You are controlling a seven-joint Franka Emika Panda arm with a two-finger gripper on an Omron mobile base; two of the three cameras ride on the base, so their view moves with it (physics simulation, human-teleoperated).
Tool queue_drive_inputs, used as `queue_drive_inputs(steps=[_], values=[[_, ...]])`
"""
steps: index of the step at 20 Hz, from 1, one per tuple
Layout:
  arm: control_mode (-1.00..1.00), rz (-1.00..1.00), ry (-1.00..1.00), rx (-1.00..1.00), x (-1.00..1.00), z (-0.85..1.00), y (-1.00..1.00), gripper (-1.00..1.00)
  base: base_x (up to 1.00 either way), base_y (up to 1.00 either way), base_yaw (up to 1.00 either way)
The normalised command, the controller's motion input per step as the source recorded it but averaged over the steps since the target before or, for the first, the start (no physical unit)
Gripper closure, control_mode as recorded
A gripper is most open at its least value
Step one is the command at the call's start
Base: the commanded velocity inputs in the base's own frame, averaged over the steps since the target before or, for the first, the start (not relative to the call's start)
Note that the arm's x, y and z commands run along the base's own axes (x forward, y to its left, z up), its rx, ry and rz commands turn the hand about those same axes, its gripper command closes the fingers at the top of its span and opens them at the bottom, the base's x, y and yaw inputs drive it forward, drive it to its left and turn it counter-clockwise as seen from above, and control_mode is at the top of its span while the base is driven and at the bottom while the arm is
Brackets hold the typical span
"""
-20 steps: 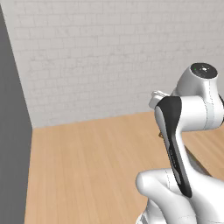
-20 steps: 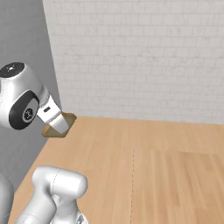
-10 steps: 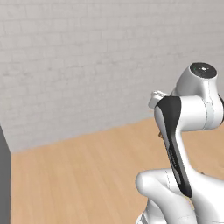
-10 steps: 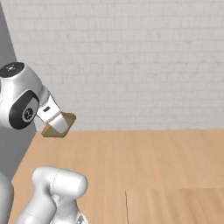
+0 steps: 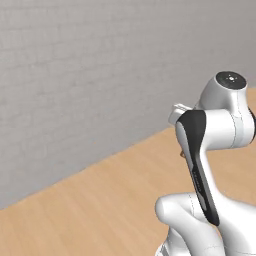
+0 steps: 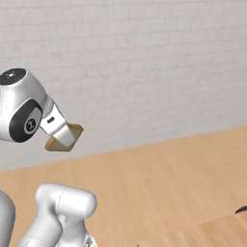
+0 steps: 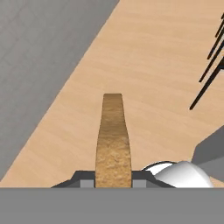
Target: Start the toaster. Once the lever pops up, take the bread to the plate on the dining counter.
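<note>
1. Two-finger gripper (image 7: 113, 181), jaws clamped on the small square tan-brown bread slice (image 7: 113, 140).
2. Bread slice (image 6: 63, 138) projects edge-on straight out from the fingertips, over light wooden floor (image 6: 159, 183) beyond the hand.

Light even and diffuse, moderately bright, no clear source. My arm (image 5: 210, 150) shows soft shading, no glare. No cast shadows on wood floor (image 6: 159, 183). Brick wall (image 6: 144, 67) flat grey, slightly soft. Render crisp, no edge distortion. Bread (image 7: 113, 140) texture grainy up close in hand view
</note>
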Motion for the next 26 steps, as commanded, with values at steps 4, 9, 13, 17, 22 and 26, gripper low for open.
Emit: queue_drive_inputs(steps=[4,9,13,17,22,26], values=[[1.00,0.00,0.00,0.00,0.00,0.00,0.00,1.00,0.57,0.19,-0.57],[1.00,0.00,0.00,0.00,0.00,0.00,0.00,1.00,0.48,0.37,-0.58],[1.00,0.00,0.00,0.00,0.00,0.00,0.00,1.00,0.45,0.50,-0.57],[1.00,0.00,0.00,0.00,0.00,0.00,0.00,1.00,0.49,0.54,-0.55],[1.00,0.00,0.00,0.00,0.00,0.00,0.00,1.00,0.63,0.54,-0.53],[1.00,0.00,0.00,0.00,0.00,0.00,0.00,1.00,0.79,0.56,-0.50]])
